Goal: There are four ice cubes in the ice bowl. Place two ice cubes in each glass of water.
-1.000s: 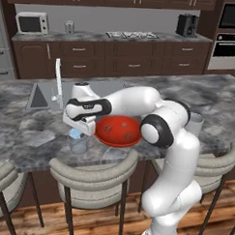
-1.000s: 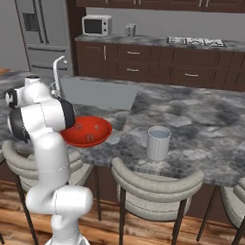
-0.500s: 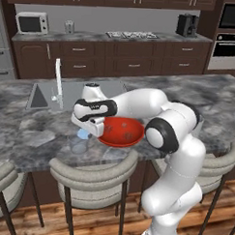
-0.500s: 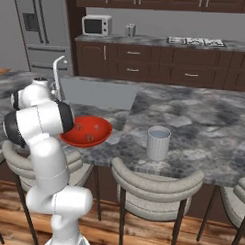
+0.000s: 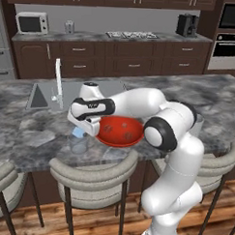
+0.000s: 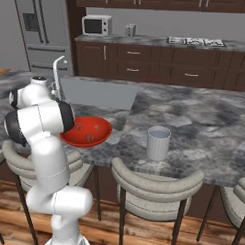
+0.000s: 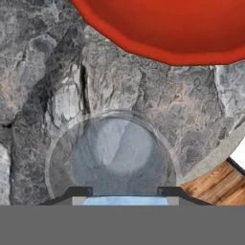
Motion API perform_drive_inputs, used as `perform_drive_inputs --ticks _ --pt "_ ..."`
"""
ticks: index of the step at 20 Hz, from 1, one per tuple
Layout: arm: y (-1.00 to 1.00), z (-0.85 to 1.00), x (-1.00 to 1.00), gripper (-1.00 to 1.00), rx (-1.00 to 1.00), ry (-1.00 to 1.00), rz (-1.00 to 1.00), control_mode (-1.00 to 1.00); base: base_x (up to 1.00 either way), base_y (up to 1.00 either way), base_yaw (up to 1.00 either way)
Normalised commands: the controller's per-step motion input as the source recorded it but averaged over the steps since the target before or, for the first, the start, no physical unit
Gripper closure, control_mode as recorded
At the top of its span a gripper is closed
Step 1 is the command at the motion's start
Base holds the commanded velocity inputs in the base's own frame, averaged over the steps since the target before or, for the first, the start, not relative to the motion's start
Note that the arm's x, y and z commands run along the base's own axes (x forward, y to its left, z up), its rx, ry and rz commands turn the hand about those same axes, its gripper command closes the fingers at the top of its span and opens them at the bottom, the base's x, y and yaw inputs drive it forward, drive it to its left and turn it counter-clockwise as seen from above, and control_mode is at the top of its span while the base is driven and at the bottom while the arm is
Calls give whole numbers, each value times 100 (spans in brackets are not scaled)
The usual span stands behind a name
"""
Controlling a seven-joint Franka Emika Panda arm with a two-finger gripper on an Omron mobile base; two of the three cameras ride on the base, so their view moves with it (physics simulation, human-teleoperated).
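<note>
- While hovering over short clear water tumbler [image 7: 112, 155], two-finger gripper [image 7: 125, 200] pinching pale blue ice cube [image 7: 125, 201].
- Glossy red shallow bowl [image 5: 120, 131] just beside; grey marble counter [image 5: 31, 130] edge near.

The arm [image 5: 176, 141] was glossy white, built of thick rounded links with black bands and round dark caps at the joints. Its hand [image 5: 91, 108] carried a black panel along one side. The gripper [image 7: 125, 197] ended in two small dark finger tips.
</note>
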Motion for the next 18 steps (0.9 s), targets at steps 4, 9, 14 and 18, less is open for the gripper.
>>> perform_drive_inputs --ticks 4,9,14,18 --pt "0 0 6 100 2 6 0 -100 0 0 0" --pt "0 0 3 100 3 4 0 -100 0 0 0" --pt "0 0 0 -100 3 4 0 -100 0 0 0" --pt "0 0 0 -100 3 4 0 -100 0 0 0"
